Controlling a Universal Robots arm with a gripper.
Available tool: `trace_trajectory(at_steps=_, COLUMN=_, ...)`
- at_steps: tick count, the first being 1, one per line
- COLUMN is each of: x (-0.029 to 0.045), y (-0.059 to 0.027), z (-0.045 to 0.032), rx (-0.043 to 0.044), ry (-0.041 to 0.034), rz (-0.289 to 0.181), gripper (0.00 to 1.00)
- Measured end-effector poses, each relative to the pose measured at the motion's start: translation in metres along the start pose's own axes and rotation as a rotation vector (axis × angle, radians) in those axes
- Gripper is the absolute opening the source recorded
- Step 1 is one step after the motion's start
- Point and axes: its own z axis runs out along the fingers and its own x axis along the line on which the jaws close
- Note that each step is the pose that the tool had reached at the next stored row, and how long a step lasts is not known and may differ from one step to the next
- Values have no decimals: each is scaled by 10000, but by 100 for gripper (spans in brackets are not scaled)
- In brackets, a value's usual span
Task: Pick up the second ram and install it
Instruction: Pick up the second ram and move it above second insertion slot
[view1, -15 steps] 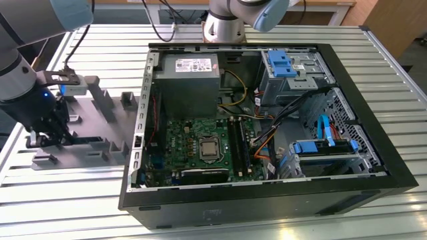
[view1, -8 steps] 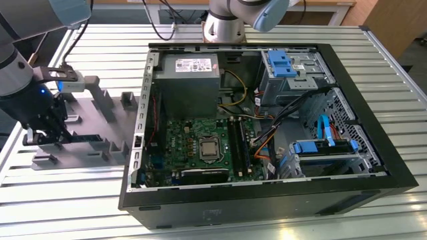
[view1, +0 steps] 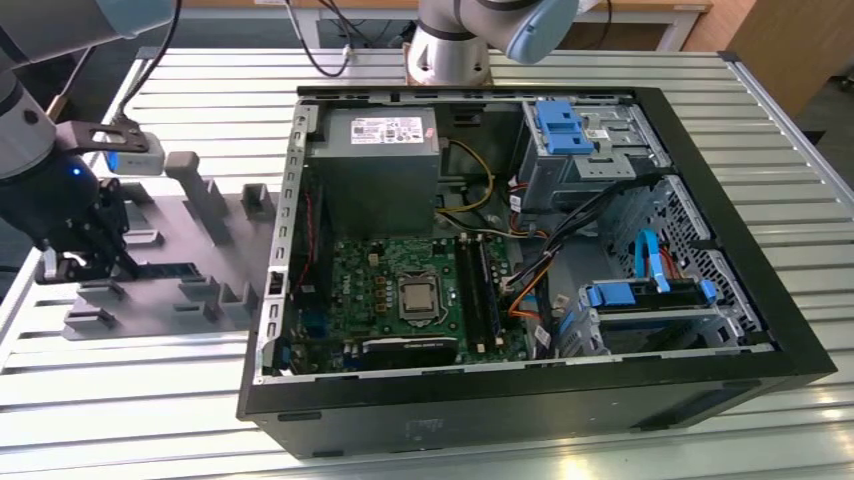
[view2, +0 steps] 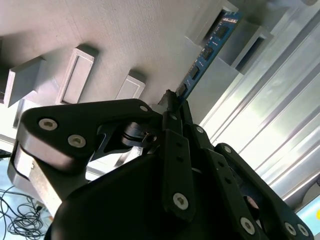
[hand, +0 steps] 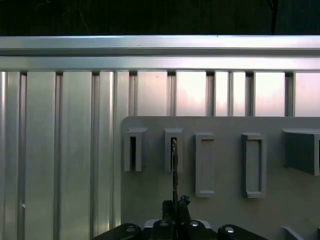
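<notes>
The second ram (view2: 210, 47) is a thin blue board with dark chips. Its far end is free above a slotted holder of the grey fixture plate (view2: 125, 35). In the first wrist view the ram (hand: 174, 167) appears edge-on, running from above a slot holder back to my gripper (hand: 175, 206). In the second wrist view my gripper (view2: 172, 100) is shut on the near end of the stick, its black fingers (view2: 175, 135) meeting on it. In the exterior view my gripper (view1: 91, 266) is low over the fixture plate (view1: 214, 300) at the exterior view's left, with the ram (view1: 163, 268) held above the plate.
An open black computer case (view1: 534, 400) lies on the slatted metal table (view1: 747, 120). It holds a green motherboard (view1: 387, 290) with long black slots (view1: 478, 290), a power supply (view1: 380, 160), cables and blue drive brackets (view1: 561, 125). Another arm's base (view1: 447, 50) stands behind it.
</notes>
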Motion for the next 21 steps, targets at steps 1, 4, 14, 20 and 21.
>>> trace_trajectory(at_steps=1, x=0, y=0, z=-12, rx=-1, ry=0, rz=0, gripper=14)
trace_trajectory(at_steps=4, x=0, y=-1, z=-23, rx=2, ry=-1, rz=0, gripper=14)
trace_trajectory(at_steps=14, x=1, y=-1, z=-57, rx=0, ry=0, rz=0, gripper=14)
trace_trajectory(at_steps=20, x=2, y=-2, z=-65, rx=0, ry=0, rz=-1, gripper=14)
trace_trajectory(at_steps=21, x=2, y=-2, z=-67, rx=-1, ry=1, rz=0, gripper=14)
